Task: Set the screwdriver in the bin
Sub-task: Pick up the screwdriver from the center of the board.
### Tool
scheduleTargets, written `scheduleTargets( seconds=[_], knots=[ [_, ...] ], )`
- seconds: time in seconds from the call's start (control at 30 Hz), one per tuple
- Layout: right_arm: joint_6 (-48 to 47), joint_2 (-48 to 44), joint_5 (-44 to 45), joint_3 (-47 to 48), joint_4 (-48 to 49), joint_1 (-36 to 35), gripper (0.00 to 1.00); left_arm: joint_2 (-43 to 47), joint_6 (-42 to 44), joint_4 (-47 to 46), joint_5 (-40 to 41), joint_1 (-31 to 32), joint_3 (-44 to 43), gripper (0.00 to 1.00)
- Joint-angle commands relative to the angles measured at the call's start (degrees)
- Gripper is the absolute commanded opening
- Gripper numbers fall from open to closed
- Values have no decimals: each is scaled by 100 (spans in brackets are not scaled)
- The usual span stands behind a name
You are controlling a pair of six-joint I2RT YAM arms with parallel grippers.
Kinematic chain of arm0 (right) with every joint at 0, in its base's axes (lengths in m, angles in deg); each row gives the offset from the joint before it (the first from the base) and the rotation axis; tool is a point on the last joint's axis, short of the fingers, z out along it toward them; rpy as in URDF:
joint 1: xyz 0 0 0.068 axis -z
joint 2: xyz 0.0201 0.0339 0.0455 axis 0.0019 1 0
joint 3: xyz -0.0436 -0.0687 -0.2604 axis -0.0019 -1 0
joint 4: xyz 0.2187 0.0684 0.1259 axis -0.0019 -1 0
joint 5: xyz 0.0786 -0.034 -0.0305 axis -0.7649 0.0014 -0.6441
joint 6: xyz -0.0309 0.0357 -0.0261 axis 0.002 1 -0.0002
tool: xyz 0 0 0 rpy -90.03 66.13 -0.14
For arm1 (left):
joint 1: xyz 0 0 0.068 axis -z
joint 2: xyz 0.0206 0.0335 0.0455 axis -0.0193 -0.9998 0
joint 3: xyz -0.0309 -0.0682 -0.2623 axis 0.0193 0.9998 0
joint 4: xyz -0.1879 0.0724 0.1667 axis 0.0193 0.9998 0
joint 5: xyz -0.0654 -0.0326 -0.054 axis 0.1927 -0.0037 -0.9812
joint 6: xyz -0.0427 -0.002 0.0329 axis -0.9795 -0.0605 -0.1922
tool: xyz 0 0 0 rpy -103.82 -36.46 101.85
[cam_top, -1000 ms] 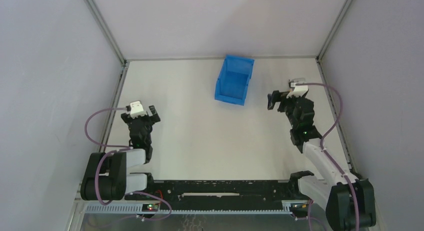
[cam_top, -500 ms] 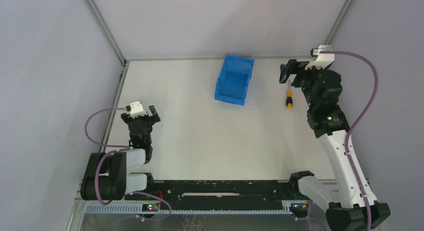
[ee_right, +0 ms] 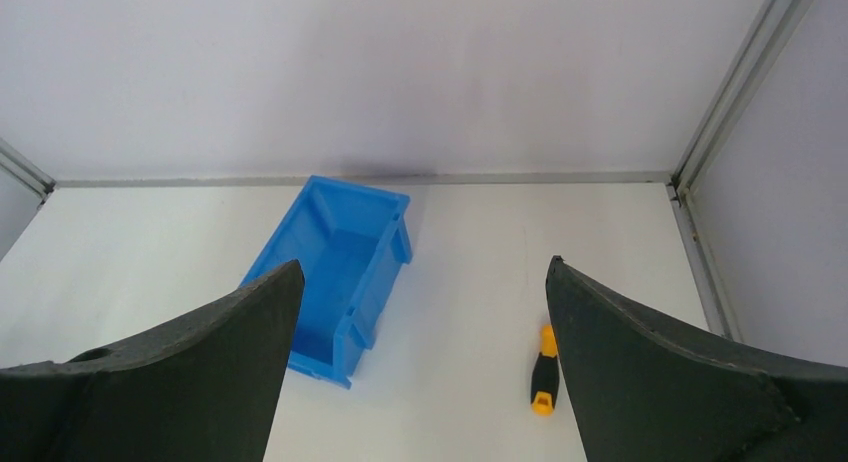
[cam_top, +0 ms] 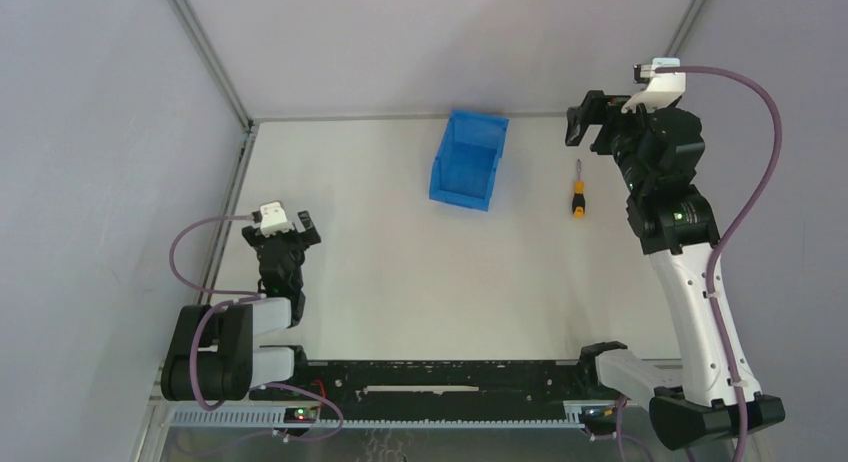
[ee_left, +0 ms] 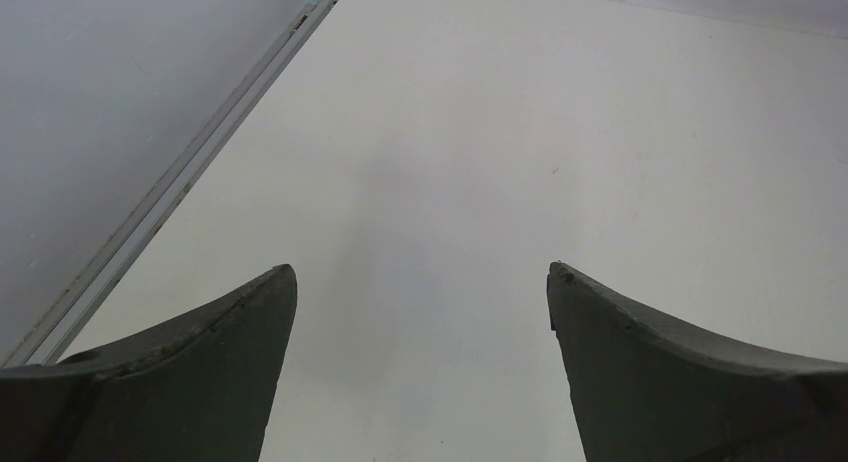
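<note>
Approach step: my right fingers [ee_right: 680, 382], wide and empty, hover over the table's [cam_top: 400, 252] far-right corner; next, I descend onto the orange-and-black-handled metal screwdriver [cam_top: 578, 198].

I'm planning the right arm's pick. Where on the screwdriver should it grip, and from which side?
Probably best to grip the screwdriver by its orange-and-black handle, coming down from above with the open right gripper, one finger on each side of the handle. It lies flat on the table, apart from the bin, and the handle is thicker than the thin shaft.
</note>
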Motion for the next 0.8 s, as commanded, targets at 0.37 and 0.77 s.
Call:
scheduleTargets(
  seconds=[0.37,0.77],
  knots=[
    [219,909,503,241,-184,162,100,49,141,-184,82,30,-212,100],
    [750,2661,426,206,86,755,100,49,140,-180,78,30,-212,100]
  ],
)
